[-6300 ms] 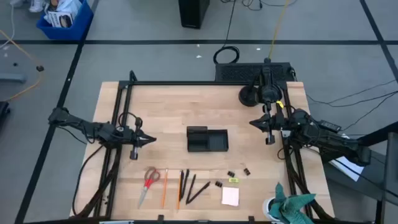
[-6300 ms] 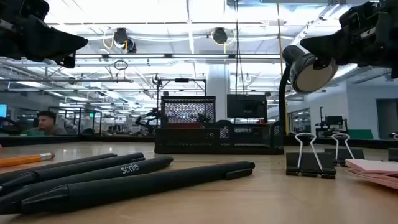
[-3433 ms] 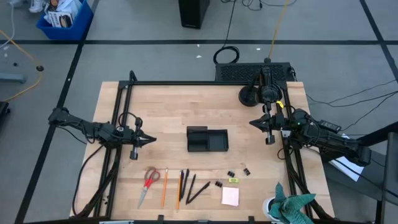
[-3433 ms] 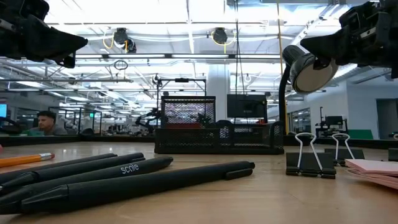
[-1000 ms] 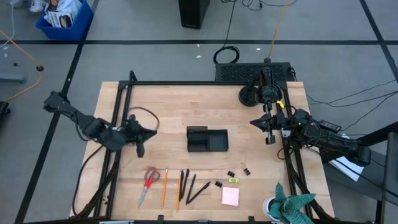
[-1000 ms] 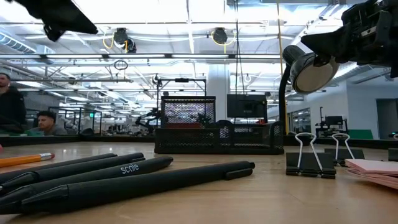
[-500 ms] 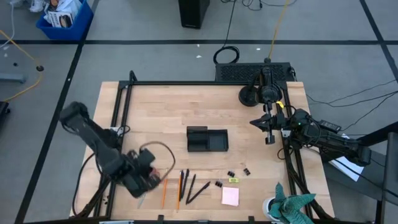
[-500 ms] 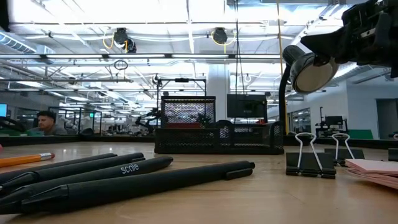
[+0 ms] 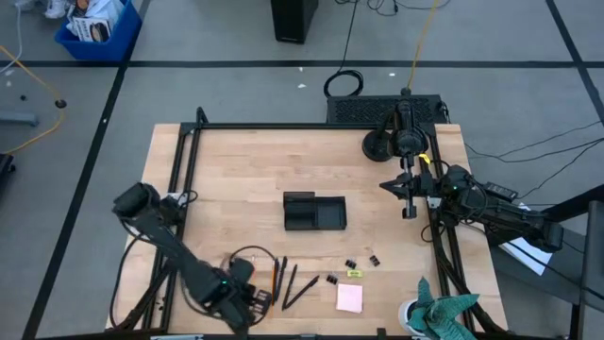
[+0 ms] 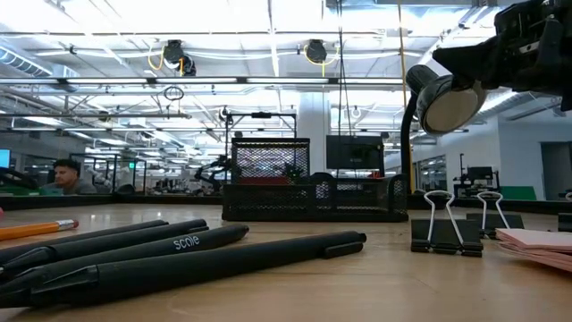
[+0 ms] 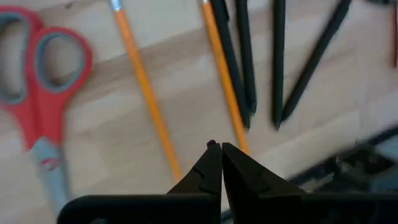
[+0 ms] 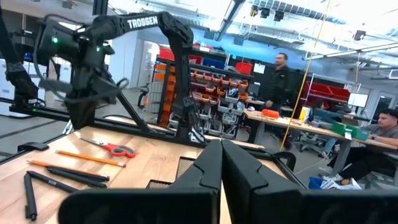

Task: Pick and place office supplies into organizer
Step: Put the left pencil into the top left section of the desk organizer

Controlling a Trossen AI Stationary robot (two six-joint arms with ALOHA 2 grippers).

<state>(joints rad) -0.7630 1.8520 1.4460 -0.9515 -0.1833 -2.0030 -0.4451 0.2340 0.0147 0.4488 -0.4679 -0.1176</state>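
Observation:
My left gripper [image 9: 257,302] [image 11: 216,151] is shut and points down near the table's near edge, its tips over the wood between two orange pencils [image 11: 146,93] [image 11: 224,74]; I see no touch. Red-handled scissors [image 11: 37,81] lie flat beside the pencils, black pens [image 11: 278,62] [image 9: 300,286] on their other side. The black organizer [image 9: 314,212] [image 10: 313,201] stands at the table's middle. Binder clips [image 9: 351,264], a yellow pad [image 9: 354,274] and a pink pad [image 9: 349,298] lie right of the pens. My right gripper [image 9: 408,203] [image 12: 221,146] waits shut at the right edge.
A teal cloth [image 9: 444,316] lies at the near right corner. A black lamp [image 9: 377,144] and a flat black box [image 9: 377,109] stand at the far right. The left arm [image 9: 179,250] covers the scissors in the high view. Bare wood lies between the organizer and the far edge.
My left gripper has swung from the table's left side toward the near edge, come down over the scissors and pencils, tipped from level to pointing down and rolled about its axis. It has left the low view. Nothing on the table has moved.

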